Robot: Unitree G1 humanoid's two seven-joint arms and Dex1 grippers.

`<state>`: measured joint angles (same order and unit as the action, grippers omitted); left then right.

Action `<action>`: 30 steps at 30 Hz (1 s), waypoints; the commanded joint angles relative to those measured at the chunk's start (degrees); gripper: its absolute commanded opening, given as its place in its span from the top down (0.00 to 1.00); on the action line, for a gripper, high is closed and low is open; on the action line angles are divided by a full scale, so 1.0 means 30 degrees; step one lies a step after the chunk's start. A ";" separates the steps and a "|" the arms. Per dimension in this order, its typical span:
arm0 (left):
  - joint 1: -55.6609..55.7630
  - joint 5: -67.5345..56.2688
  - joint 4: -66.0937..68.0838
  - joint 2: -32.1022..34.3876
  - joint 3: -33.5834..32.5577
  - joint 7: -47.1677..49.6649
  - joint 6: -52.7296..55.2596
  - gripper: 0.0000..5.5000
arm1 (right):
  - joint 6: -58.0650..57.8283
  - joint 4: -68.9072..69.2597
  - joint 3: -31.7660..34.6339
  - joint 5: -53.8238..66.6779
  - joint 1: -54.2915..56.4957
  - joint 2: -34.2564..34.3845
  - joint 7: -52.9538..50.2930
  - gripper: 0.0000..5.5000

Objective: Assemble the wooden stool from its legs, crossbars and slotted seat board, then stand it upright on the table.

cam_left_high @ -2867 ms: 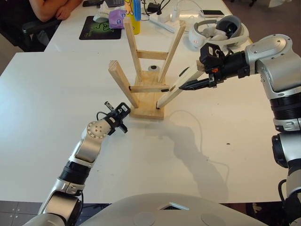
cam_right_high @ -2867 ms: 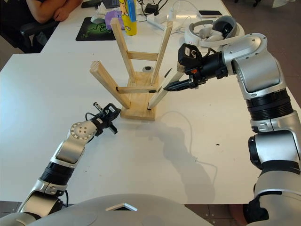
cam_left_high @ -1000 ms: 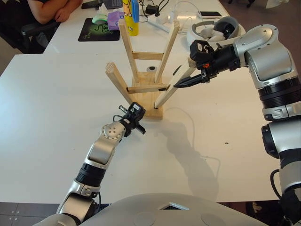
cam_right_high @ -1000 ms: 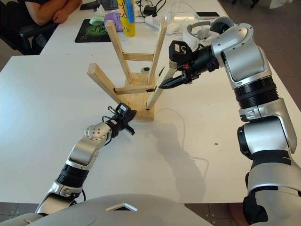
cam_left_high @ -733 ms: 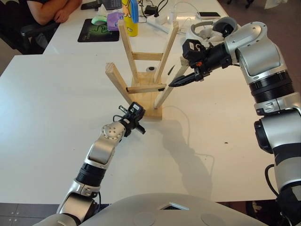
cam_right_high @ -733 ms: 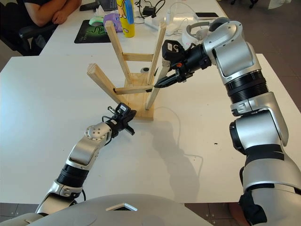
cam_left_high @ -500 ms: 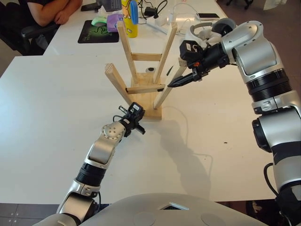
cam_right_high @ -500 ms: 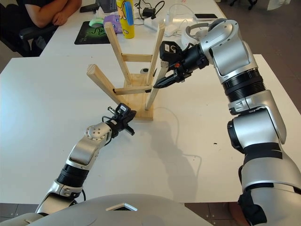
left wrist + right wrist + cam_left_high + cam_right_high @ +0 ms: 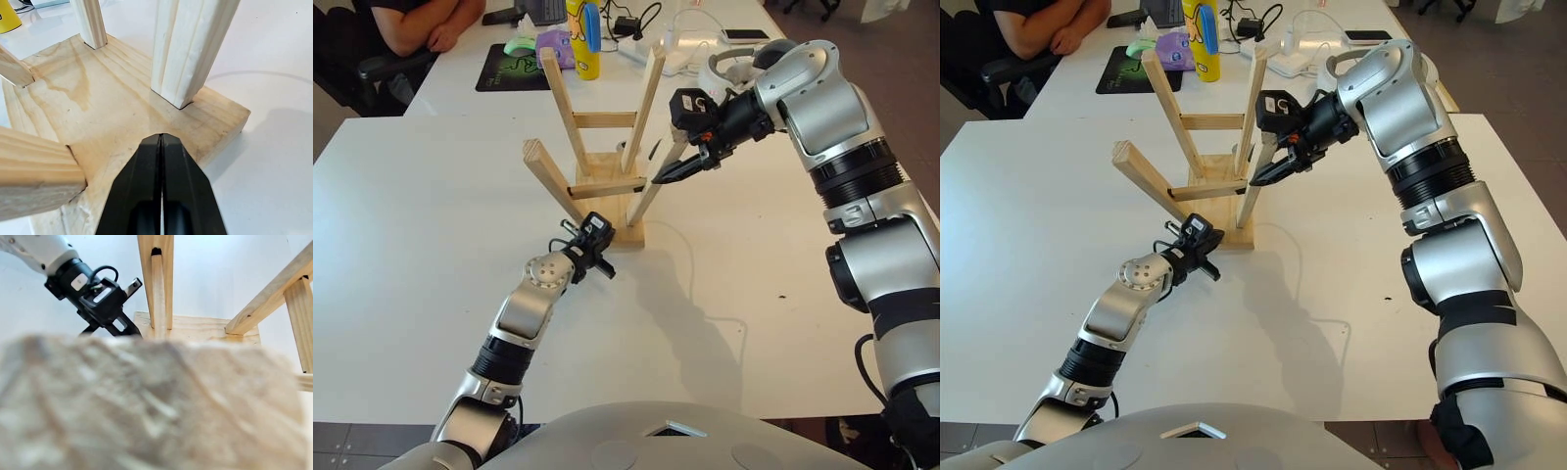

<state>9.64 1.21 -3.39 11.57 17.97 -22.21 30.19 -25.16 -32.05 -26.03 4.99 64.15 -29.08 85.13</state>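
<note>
The left hand [image 9: 161,143], fingers pressed together, apparently braces the seat board [image 9: 98,98] while the right hand [image 9: 666,174] pinches a leg [image 9: 639,204] to seat it.

No legible txt, labels or nos. anywhere.

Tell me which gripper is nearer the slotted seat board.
Left. The left gripper, shut, sits at the near edge of the seat board; the right gripper is higher up, beside a leg.
</note>
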 commanded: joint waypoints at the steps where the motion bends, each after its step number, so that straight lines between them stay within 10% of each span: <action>1: -0.0149 0.0007 0.0827 0.0050 0.0545 -0.0573 0.0637 1.00 | -0.0980 -0.0666 0.0227 0.0501 -0.2551 0.0943 0.0012 0.63; 30: 0.0357 -0.0008 0.1339 0.0401 0.0626 -0.1709 0.0416 1.00 | -0.1640 0.2099 0.4660 0.3870 -0.7298 0.1355 -0.3300 0.63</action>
<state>11.74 1.16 -1.41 12.26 18.24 -25.74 29.28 -25.86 -24.56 -9.98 16.56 47.39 -26.29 75.13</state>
